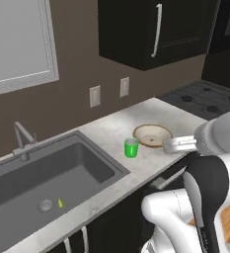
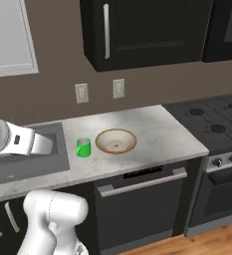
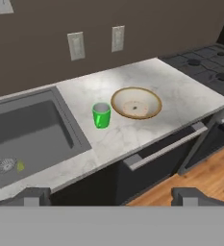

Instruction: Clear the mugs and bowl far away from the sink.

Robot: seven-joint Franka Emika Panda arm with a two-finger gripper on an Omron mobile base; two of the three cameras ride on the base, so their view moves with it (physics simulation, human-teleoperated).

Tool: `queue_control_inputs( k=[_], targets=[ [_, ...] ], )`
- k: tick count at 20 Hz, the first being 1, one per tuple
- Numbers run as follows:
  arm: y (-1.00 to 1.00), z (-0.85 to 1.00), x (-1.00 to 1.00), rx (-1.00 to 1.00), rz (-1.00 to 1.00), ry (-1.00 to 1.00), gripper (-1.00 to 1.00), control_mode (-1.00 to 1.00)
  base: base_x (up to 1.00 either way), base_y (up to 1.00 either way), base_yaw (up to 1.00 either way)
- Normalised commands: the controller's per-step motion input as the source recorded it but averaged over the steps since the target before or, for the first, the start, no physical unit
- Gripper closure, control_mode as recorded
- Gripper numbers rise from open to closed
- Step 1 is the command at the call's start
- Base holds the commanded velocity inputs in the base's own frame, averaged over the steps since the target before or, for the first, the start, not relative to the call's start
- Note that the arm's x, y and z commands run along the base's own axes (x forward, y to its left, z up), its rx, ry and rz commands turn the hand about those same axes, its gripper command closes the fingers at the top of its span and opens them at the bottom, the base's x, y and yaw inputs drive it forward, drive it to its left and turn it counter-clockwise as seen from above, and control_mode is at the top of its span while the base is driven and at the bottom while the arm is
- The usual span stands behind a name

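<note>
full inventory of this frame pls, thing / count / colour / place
mug: 1, green, counter beside sink
bowl: 1, cream with brown rim, counter right of mug
sink: 1, dark grey, left end of counter
faucet: 1, grey, behind sink
small object: 1, yellow-green, in sink by drain
outlets: 2, beige, wall above counter
stove: 1, black, right of counter
upper cabinet: 1, dark, above counter
gripper: 1, dark jaws open, back from counter, holding nothing

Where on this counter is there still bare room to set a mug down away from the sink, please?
The widest free patch is the marble between the bowl and the stove, out to the counter's right front corner. A strip along the back wall under the outlets is also bare. It is crowded where the green mug stands between the bowl and the sink.
</note>
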Motion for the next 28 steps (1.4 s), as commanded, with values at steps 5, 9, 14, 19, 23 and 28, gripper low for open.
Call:
queue_control_inputs(
  k=[5, 9, 14, 19, 23, 28],
  targets=[
    [0.0, 0.0, 0.0, 0.0, 0.0, 0.0, -1.0, 1.0, 0.88, 0.06, -0.13],
    [0.0, 0.0, 0.0, 0.0, 0.0, 0.0, -1.0, 1.0, 0.35, 0.05, -0.03],
    [0.0, 0.0, 0.0, 0.0, 0.0, 0.0, -1.0, 1.0, 0.18, 0.0, -0.01],
    [0.0, 0.0, 0.0, 0.0, 0.0, 0.0, -1.0, 1.0, 0.17, 0.0, -0.23],
    [0.0, 0.0, 0.0, 0.0, 0.0, 0.0, -1.0, 1.0, 0.19, 0.0, -0.33],
    [0.0, 0.0, 0.0, 0.0, 0.0, 0.0, -1.0, 1.0, 0.21, 0.04, -0.34]
  ],
)
